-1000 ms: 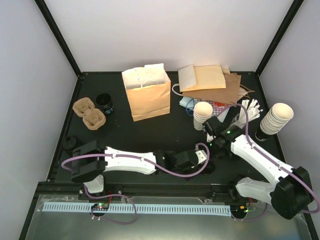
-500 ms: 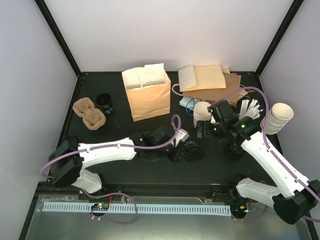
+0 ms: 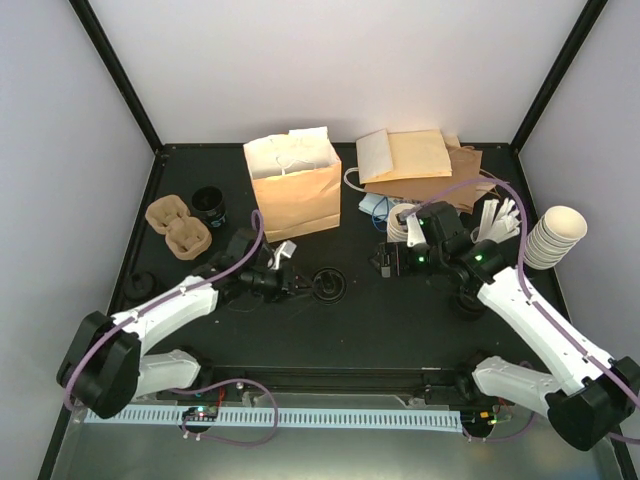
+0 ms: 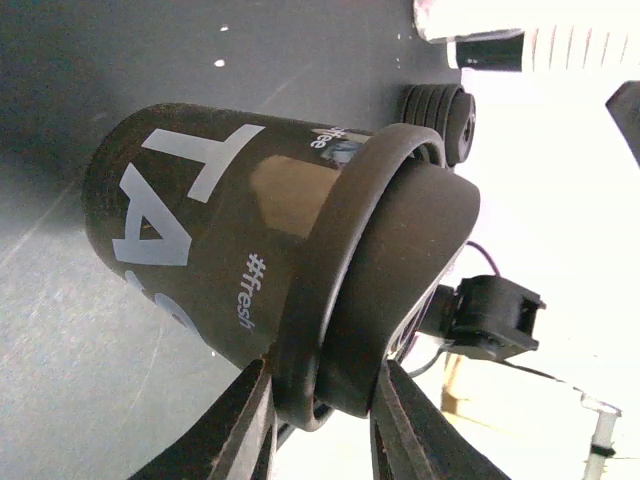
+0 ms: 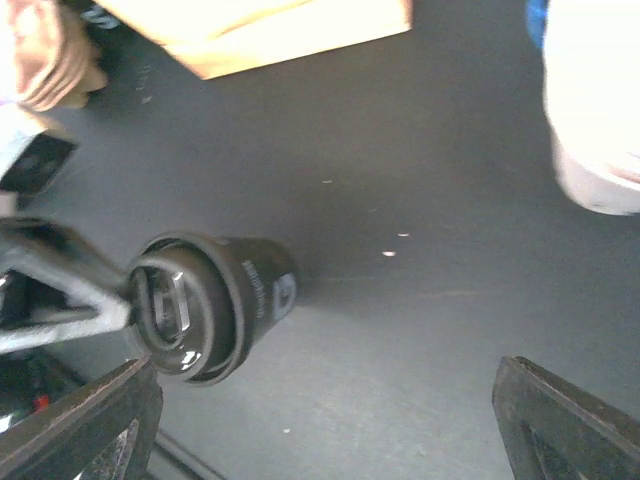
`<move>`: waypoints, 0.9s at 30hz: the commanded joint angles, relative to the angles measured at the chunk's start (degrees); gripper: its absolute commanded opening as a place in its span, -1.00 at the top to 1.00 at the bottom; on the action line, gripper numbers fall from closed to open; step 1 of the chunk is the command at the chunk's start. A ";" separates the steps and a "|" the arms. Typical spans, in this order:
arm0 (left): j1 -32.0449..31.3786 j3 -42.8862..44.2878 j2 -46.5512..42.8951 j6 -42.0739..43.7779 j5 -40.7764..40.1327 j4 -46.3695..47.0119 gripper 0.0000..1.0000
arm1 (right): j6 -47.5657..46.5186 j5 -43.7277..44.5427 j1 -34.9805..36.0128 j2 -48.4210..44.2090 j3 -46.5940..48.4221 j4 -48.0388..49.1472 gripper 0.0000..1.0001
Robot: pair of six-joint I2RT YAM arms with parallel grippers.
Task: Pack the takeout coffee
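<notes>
Near the middle of the black table (image 3: pixel 360 330), the left gripper (image 3: pixel 296 281) reaches in from the left and is clamped on the takeout coffee (image 3: pixel 329 285), a dark cup with white lettering and a black round lid. The left wrist view shows its two fingers (image 4: pixel 245 425) pinching the lid's rim from either side, with the cup's body pointing away from the camera. Whether the cup's base touches the table cannot be told. Just to the right, well clear of the cup, the right gripper (image 3: pixel 385 262) hangs over bare table; in the right wrist view its fingers sit wide apart at the frame's bottom corners with nothing between them. Farther back on the left lie brown pulp cup trays (image 3: pixel 178 228), with a lidless black cup (image 3: pixel 208 205) beside them. Behind the held cup, at the table's far middle, a brown paper bag (image 3: pixel 295 195) stands upright and open, white paper showing at its mouth. To the right of the bag, a stack of cream cups (image 3: pixel 405 222) sits just behind the right arm, and a second stack (image 3: pixel 555 235) stands by the right edge. Flat paper bags (image 3: pixel 420 160) lie piled in the far right corner.
</notes>
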 commanded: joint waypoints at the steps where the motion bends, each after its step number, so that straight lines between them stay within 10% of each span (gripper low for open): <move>1: 5.35 -2.44 -0.31 -5.27 11.19 4.66 0.50 | -0.55 -14.23 0.34 -0.21 -3.75 12.50 -0.84; 20: 11.82 -2.37 11.02 -3.42 13.80 9.04 0.36 | 3.01 -11.62 10.36 15.04 -5.93 20.38 -0.78; 27: 11.82 -0.88 8.28 -0.33 11.16 4.00 -0.28 | 1.91 -9.14 10.39 15.32 -5.15 19.10 -0.77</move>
